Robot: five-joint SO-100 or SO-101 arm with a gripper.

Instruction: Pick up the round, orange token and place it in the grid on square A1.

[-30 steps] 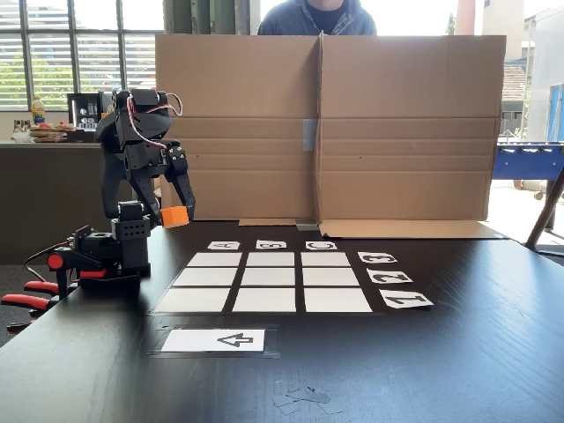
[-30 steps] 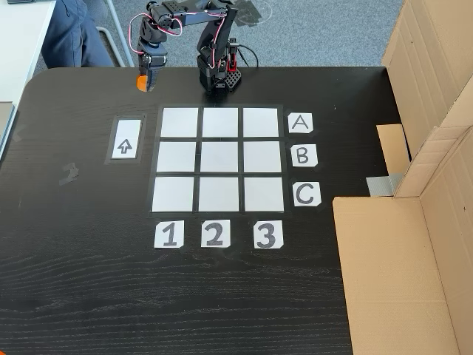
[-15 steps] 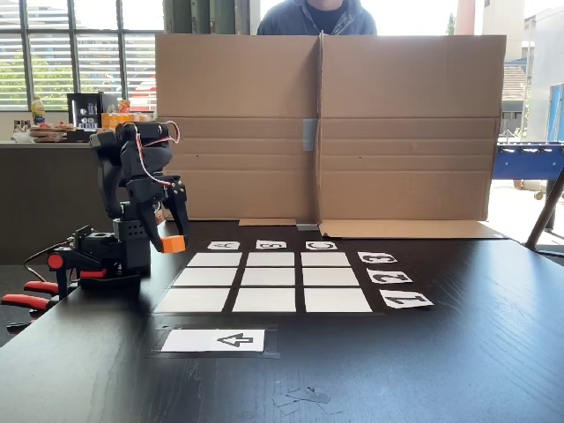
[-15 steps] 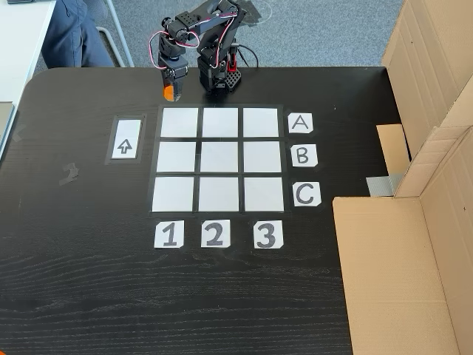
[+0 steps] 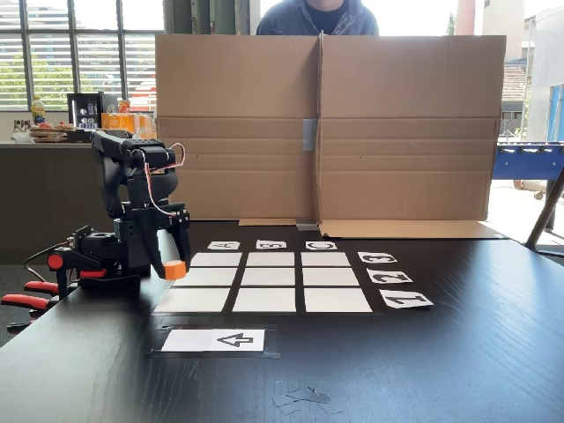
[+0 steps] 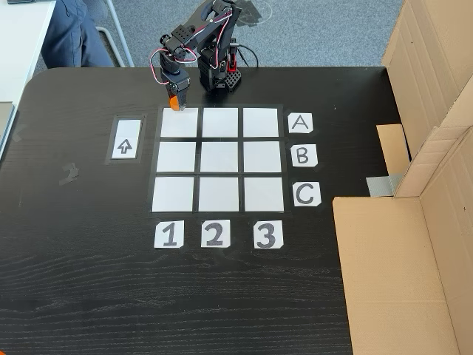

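My gripper [image 5: 173, 266] is shut on the orange token [image 5: 175, 270] and points down, with the token held low over the table. From above, the gripper [image 6: 175, 101] and the token [image 6: 175, 105] sit at the robot-side edge of square A1 [image 6: 179, 123], the grid [image 6: 219, 159] corner cell beside the arrow card. In the low fixed view the grid [image 5: 264, 282] lies right of the token, and square A1 [image 5: 192, 300] is its near-left cell. I cannot tell whether the token touches the surface.
A white arrow card [image 5: 213, 340] [image 6: 126, 138] lies beside the grid. A tall cardboard wall [image 5: 326, 128] stands behind it, with a person behind the wall. Cardboard [image 6: 414, 222] covers the table's right side. Red clamps [image 5: 26, 295] hold the arm's base. Paper scraps [image 5: 300, 397] lie near the front edge.
The arm has swung toward the grid and come down with the token still in its grip, from beyond the grid's corner to the edge of square A1.
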